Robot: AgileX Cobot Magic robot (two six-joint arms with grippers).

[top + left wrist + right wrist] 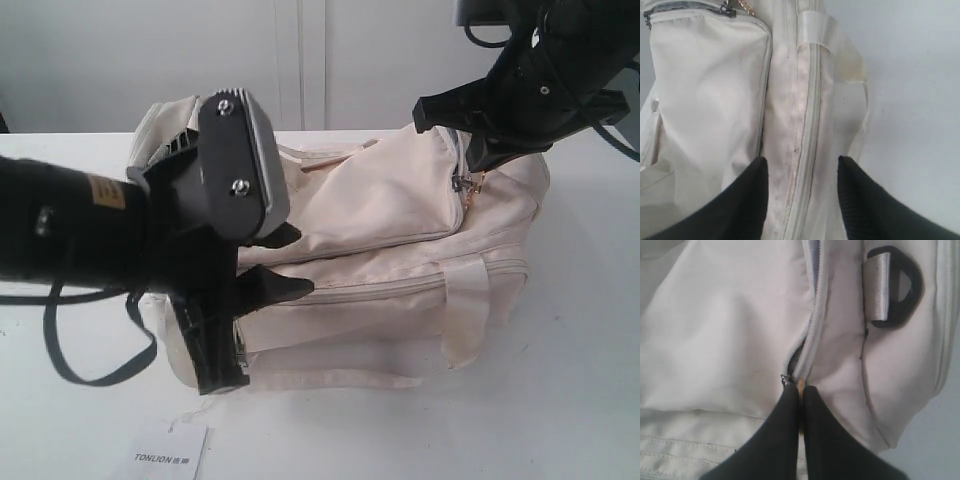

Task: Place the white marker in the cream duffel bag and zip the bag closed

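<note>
White table, bare but for the items below.

Cream duffel bag lies on its side mid-table, long side to the exterior camera, one strap handle draped down the front.

My left gripper: jaws wide, holding nothing, one finger either side of the bag's side zipper seam. I cannot tell whether it touches the fabric.

My right gripper: jaws pressed together at the bag's right end, pinching the zipper pull, a gold sliver between the tips.

Paper tag flat on the table, in front of the bag.

Black D-ring on a satin loop, beside the top zipper.

White marker: not seen in any view; I cannot tell where it is.
</note>
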